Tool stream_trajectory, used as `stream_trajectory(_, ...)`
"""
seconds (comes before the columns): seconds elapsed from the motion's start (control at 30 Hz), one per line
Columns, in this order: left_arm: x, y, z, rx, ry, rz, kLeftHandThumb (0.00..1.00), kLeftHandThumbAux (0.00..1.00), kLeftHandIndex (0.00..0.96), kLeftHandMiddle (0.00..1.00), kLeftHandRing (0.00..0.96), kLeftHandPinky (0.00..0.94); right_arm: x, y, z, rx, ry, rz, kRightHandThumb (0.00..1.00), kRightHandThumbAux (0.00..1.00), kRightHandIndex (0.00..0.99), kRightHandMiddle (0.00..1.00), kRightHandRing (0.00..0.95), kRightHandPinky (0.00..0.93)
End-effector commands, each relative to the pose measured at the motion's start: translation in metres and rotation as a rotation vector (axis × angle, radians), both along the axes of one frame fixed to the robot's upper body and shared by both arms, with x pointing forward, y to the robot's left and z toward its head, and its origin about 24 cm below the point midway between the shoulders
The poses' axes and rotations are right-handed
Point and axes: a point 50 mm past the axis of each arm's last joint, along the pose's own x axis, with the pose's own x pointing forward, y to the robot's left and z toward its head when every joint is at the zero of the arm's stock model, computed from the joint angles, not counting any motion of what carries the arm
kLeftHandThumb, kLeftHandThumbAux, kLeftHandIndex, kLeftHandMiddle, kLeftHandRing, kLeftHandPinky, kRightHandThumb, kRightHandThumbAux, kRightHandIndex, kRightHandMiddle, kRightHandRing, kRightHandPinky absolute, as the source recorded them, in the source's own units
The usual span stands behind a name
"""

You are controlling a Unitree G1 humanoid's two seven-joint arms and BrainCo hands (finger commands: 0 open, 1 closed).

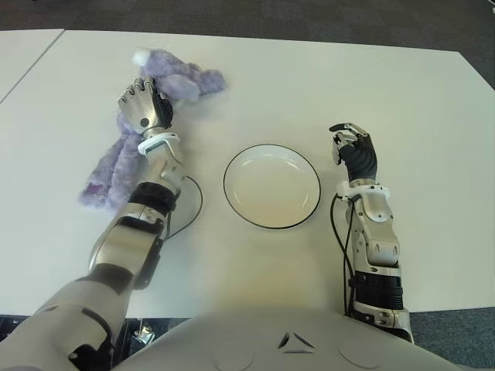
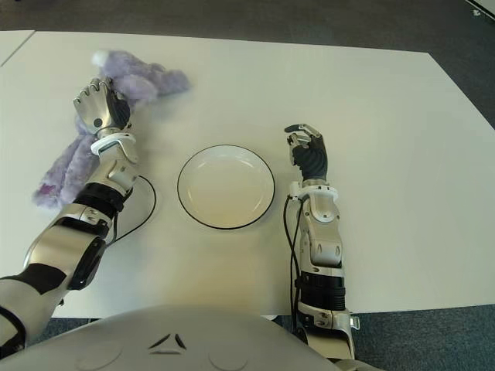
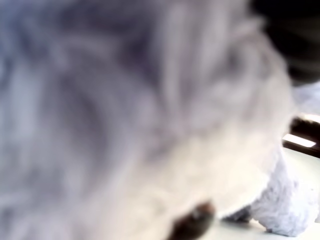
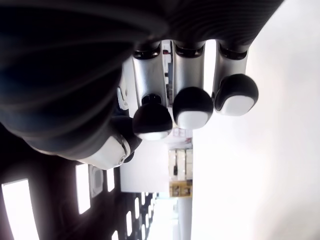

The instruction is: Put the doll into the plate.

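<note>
On the white table (image 1: pixel 402 100) a thin black cable (image 1: pixel 195 207) curves between the left forearm and the plate (image 1: pixel 271 185), which holds nothing. Left of the plate lies the purple doll (image 1: pixel 116 166), with the left hand (image 1: pixel 143 104) over its upper body, fingers bent down, apparently closing on the plush though the grip is unclear. To the plate's right, the right hand (image 2: pixel 308 148) is half curled, holding nothing.

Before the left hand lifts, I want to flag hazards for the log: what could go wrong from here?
The left hand sits over the middle of the long, floppy doll; whether it grips is unclear, so the doll may slip. Its trailing legs could drag on the table or nudge the plate. Once placed, limbs may hang over the plate's rim. The right hand shows right of the plate.
</note>
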Motion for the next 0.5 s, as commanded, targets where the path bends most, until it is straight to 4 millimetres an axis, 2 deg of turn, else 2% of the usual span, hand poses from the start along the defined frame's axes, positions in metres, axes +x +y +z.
stream_trajectory(0.03, -0.0084, -0.005, -0.0288, -0.089, 0.157, -0.04, 0.962, 0.559, 0.636, 0.523, 0.762, 0.76, -0.0023, -0.0009, -0.0041, 0.007, 0.006, -0.012, 0.72, 0.713, 0.441, 0.891, 0.889, 0.9)
stream_trajectory(0.13, -0.0081, -0.005, -0.0288, -0.115, 0.162, -0.044, 0.974, 0.585, 0.673, 0.511, 0.774, 0.742, -0.0025, -0.0009, -0.004, 0.007, 0.006, -0.014, 0.72, 0.713, 0.441, 0.891, 0.889, 0.898)
stream_trajectory(0.17, -0.008, -0.005, -0.0289, -0.125, 0.164, -0.044, 0.983, 0.612, 0.689, 0.506, 0.77, 0.632, -0.0025, -0.0009, -0.004, 0.007, 0.006, -0.014, 0.72, 0.713, 0.441, 0.89, 0.888, 0.897)
stream_trajectory(0.27, -0.0077, -0.0051, -0.0289, -0.174, 0.168, -0.056, 0.994, 0.646, 0.728, 0.499, 0.762, 0.494, -0.0026, -0.0009, -0.0037, 0.007, 0.01, -0.014, 0.72, 0.713, 0.441, 0.889, 0.887, 0.896)
stream_trajectory(0.37, -0.0075, -0.0047, -0.0287, -0.208, 0.165, -0.069, 0.998, 0.656, 0.758, 0.469, 0.578, 0.445, -0.0027, -0.0011, -0.0031, 0.008, 0.012, -0.01, 0.72, 0.713, 0.441, 0.888, 0.887, 0.896)
stream_trajectory(0.5, -0.0076, -0.0043, -0.0282, -0.222, 0.156, -0.081, 0.999, 0.659, 0.781, 0.469, 0.509, 0.426, -0.0029, -0.0012, -0.0026, 0.006, 0.006, -0.006, 0.72, 0.713, 0.441, 0.888, 0.887, 0.897)
